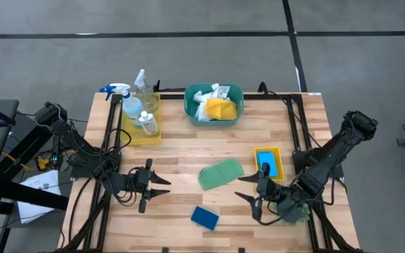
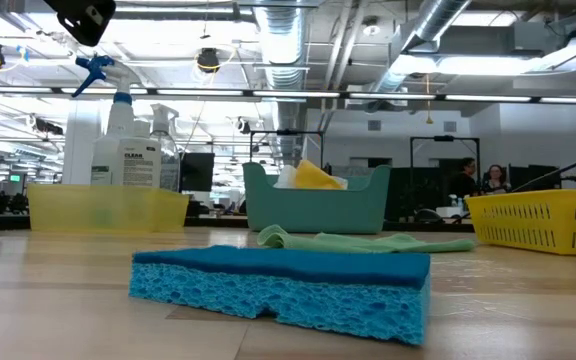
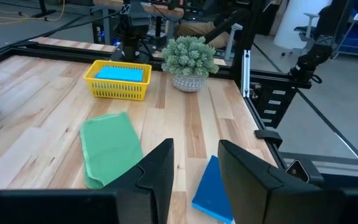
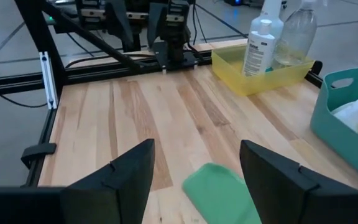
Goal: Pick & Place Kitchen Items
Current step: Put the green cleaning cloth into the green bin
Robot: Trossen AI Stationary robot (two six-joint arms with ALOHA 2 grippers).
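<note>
On the front half of the table [image 1: 181,158], two items lie loose: the green cloth [image 1: 221,173] near the middle and the dark-blue sponge [image 1: 204,217] closer to the front edge. The light-blue sponge [image 1: 266,164] already sits in the small yellow tray [image 1: 268,150]. At the back, the spray bottle [image 1: 129,101], small labelled white bottle [image 1: 147,122] and clear bottle [image 1: 143,86] stand in the larger yellow tray [image 1: 153,133], and white and yellow cloths [image 1: 216,105] fill the teal basin [image 1: 190,107].

The left pincer [image 1: 162,185] hovers left of the cloth, fingers apart; the right pincer [image 1: 248,188] hovers right of it, fingers spread wide. Neither holds anything.

The likely next pick is the cloth or the dark-blue sponge. For the sponge, the left pincer should probably come down square across its narrow width. For the cloth, pinching a raised fold would grip better than scraping the flat weave.

There is bare wood all round both items. The potted plant [image 3: 189,58] stands by the right arm near the table's right edge, so that arm should swing clear of it.
</note>
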